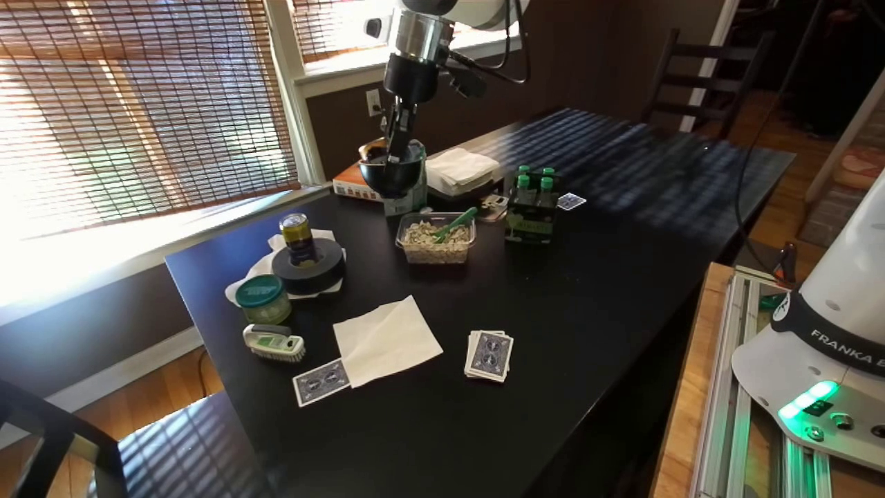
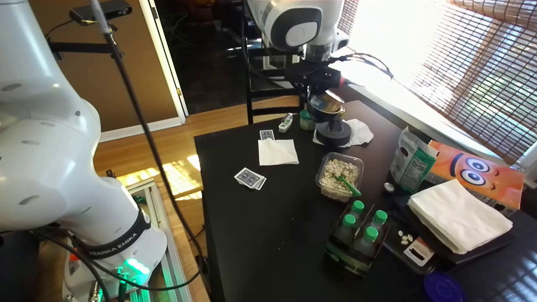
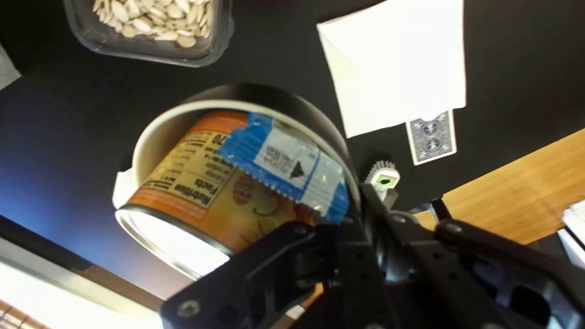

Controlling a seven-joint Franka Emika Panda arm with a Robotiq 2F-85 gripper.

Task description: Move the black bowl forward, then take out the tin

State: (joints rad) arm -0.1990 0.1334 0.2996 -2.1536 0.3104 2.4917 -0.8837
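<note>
A robot's tool grips the rim of a black bowl, its fingers pressed together with only the bowl's wall between them, holding it aloft above the table. A tin lies slantwise inside, its bright end jutting past the rim, a blue-and-white packet against its side.

The step in hand looks to be the forward move, which calls for a slow, level path: held by one edge, the bowl may sag on its far side and let the tin roll over the lip. It should land on bare table, away from the dark round stack bearing a small can; the bowl appears near both in an exterior view, though the gap cannot be told. Only with the base flat should the fingers part, then line up across the tin's round body, minding the packet, to lift it out.

The tin's label reads "Nutrition Facts," upside down in the wrist view; the packet's print is blurred. Farther out, an orange box shows cartoon eyes, and a carton of green-capped bottles carries lettering too small to read. A band on the arm's base reads "FRANKA EMIKA."
</note>
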